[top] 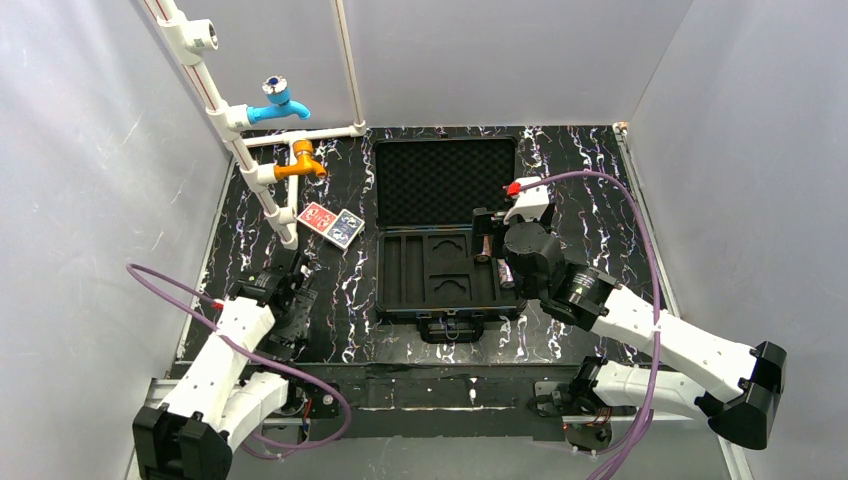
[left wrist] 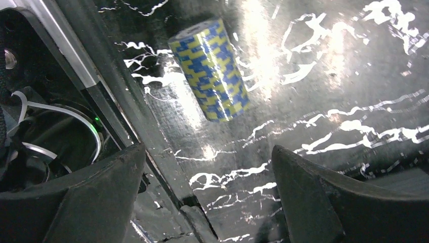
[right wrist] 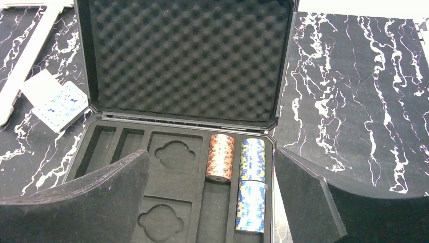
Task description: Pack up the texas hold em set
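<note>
Since the yellow-and-blue chip roll [left wrist: 210, 71] lies loose on the counter [left wrist: 334, 66] at twelve o'clock from the spread, empty left fingers [left wrist: 91, 202], straddle its round sides squarely before closing. The right fingers [right wrist: 308, 197], likewise released, hover over the open briefcase [top: 383, 270] at three o'clock.

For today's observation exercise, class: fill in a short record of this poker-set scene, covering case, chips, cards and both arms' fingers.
case: open, foam lid raised
packed rolls: three in the tray's right slots, one orange, two blue-yellow
loose roll: blue-yellow, on its side on the table, ahead of the left fingers
card decks: red and blue, on the table left of the case
left fingers: open, empty
right fingers: open, empty, over the tray
</note>
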Available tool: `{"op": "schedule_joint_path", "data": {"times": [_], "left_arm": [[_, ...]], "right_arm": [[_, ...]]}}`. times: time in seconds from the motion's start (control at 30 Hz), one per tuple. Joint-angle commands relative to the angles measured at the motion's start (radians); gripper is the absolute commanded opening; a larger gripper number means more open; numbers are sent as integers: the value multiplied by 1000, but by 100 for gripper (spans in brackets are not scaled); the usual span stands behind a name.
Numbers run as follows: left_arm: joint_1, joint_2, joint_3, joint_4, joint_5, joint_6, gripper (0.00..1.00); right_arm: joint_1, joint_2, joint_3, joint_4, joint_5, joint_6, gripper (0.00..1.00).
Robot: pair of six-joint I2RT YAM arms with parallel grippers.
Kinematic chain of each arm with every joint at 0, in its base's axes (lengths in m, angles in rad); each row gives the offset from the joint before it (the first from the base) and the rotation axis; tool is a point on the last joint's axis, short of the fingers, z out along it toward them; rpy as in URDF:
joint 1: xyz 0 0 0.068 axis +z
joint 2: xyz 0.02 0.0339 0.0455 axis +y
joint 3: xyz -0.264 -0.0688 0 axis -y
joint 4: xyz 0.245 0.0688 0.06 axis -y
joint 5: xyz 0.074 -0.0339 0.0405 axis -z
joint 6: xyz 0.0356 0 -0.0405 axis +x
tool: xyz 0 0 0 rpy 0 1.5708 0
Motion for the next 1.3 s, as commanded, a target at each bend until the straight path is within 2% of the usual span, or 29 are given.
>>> {"op": "schedule_joint_path", "data": {"times": [0.0,0.37,0.83,1.0,1.13,1.27], "left_arm": [[49,24,-49,15,-43,-67,91],[160,58,-94,130,-21,-43,83],[212,133,-164,245,6,-44,61],[217,159,-173,266,13,-31,43],[219,139,-184,290,30,-5,17],[219,72,-200,303,31,52,0]], "right_arm": [[4,-8,13,2,-1,13,100],[4,-8,4,-14,-12,24,100],[4,-3,3,-24,-12,29,100],[4,2,5,-24,-7,29,100],[4,5,3,-23,-9,30,100],[4,6,4,-26,-5,29,100]]}}
